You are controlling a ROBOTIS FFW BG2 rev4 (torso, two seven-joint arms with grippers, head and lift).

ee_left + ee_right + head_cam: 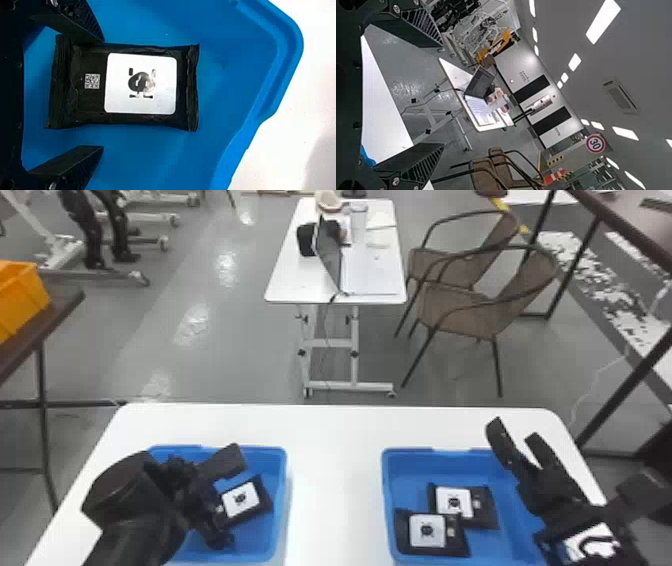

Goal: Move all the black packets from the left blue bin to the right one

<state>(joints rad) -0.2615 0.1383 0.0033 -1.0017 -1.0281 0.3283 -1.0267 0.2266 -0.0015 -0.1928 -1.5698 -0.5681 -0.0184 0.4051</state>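
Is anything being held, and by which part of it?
Nothing is held. The left hand is open at the packet in the left bin, one finger apart from it; the right hand is open and empty.

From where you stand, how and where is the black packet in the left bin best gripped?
I'd take the black packet from above, one finger to each long side, midway between its crimped ends; it lies flat, label up, and the left gripper looks open wide enough.

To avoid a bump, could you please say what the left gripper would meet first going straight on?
The left gripper would probably meet the black packet below it first, one finger overlapping its edge in the wrist view, though depth is unclear.
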